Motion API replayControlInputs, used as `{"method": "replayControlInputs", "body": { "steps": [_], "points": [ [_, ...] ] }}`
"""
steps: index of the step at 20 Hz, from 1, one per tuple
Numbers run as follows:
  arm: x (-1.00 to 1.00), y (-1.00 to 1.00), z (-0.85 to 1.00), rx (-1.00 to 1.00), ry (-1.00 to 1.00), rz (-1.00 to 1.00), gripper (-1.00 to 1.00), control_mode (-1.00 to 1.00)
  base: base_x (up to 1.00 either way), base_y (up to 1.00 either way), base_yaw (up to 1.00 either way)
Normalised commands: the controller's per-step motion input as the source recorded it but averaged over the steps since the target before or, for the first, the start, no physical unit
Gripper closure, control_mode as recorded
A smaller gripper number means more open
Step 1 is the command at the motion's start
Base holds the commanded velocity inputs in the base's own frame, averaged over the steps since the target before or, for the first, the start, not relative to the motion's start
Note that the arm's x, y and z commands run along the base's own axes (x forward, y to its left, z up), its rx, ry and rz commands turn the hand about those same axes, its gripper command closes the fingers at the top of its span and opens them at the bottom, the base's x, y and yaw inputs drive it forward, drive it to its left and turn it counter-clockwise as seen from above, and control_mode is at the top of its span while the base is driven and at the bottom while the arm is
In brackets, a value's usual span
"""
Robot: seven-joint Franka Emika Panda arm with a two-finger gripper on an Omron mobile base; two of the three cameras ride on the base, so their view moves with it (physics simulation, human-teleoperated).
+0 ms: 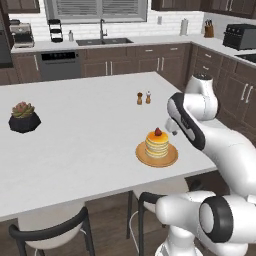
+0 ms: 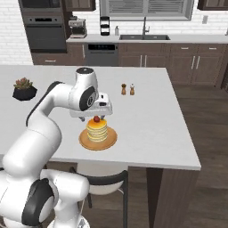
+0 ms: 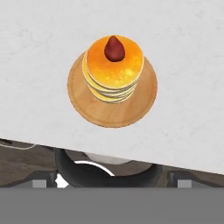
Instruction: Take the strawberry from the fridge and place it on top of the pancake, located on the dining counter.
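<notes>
Chairs come first, nearest the cameras: a dark-framed chair (image 1: 55, 232) with a pale seat tucked under the near edge of the white worktop (image 1: 85, 145), and another chair (image 2: 104, 180) just under the plate's side of the edge. On the worktop, close to that near edge, sits the round orange-brown plate (image 1: 170, 159) with the pancake (image 1: 156, 144) stack on it, and the strawberry (image 1: 158, 132) rests on top of the stack — dark red, a little off centre toward one side in the hand view. The fingers (image 2: 94, 116) hang well above the strawberry and to the near side of it, spread wide apart and holding nothing; the white hand behind them is back from the stack, and in the hand view the fruit lies clear of any contact. Farther across the worktop stand two small brown shakers (image 1: 143, 98) side by side, well apart from the plate, and off to the left a succulent in a dark pot (image 1: 23, 118). Beyond the island — along the back wall — run dark brown cabinets (image 1: 150, 59) with a sink and tap (image 1: 102, 34) under the window, a dishwasher (image 1: 60, 64), a coffee machine (image 1: 22, 34), a knife block (image 1: 208, 30) and a black toaster oven (image 1: 241, 36).
</notes>
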Motion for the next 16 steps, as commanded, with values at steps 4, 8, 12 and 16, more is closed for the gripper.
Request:
{"method": "replayControlInputs", "body": {
  "steps": [4, 8, 12, 16],
  "points": [
    [-0.15, 0.00, 0.00, 0.00, -0.05, 0.00, -1.00, -1.00, 0.00, 0.00, 0.00],
    [-0.14, 0.00, 0.00, 0.00, -0.05, 0.00, -1.00, -1.00, 0.00, 0.00, 0.00],
    [-0.13, 0.00, 0.00, 0.00, -0.05, 0.00, -1.00, -1.00, 0.00, 0.00, 0.00],
    [-0.13, 0.00, 0.00, 0.00, -0.05, 0.00, -1.00, -1.00, 0.00, 0.00, 0.00]
  ]
}}
